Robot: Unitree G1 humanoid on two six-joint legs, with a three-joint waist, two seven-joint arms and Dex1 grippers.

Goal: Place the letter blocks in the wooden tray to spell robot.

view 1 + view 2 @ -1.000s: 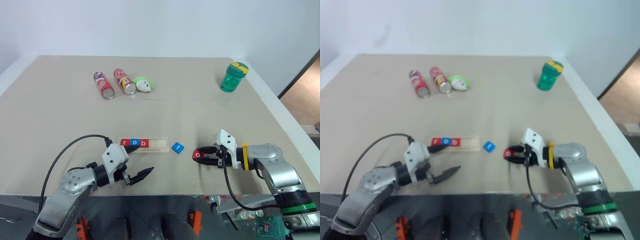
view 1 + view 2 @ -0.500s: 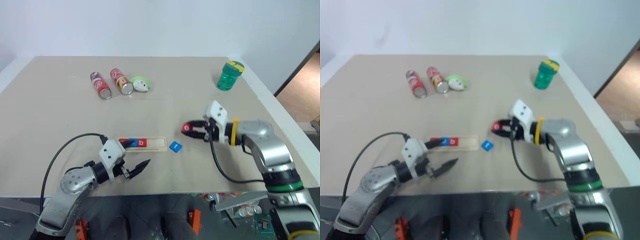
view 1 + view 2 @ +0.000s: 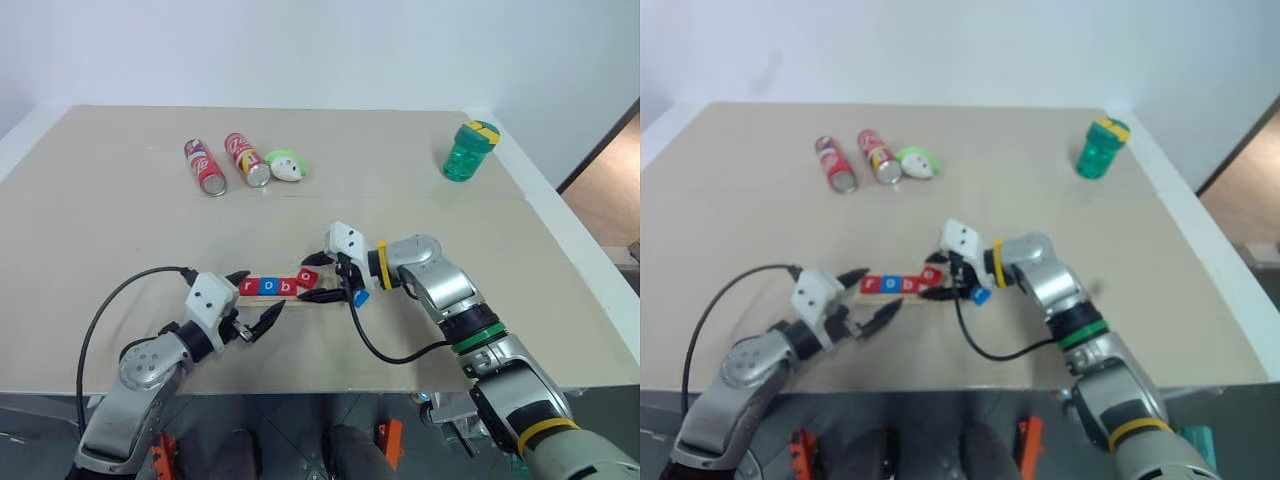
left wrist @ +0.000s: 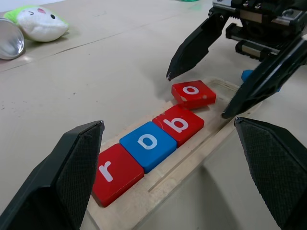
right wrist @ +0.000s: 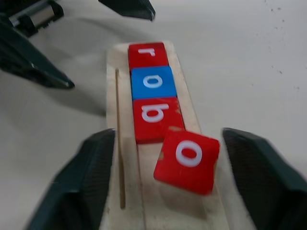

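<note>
**Tile four down, but crooked**

Tray sits near the table's front edge, between my two hands. Three tiles lie snug in its slot: red r, blue o, red b. The red o lies beside the b, skewed, one corner seeming to ride up on the tray's lip. My right gripper hovers over it, fingers spread, nothing pinched. My left gripper waits at the tray's other end, fingers wide apart, empty. The blue t lies on the table just past the tray, partly under my right wrist. Risk as I see it: nudge that tilted o carelessly and it could pop off the tray, or shove the b out of line
</note>
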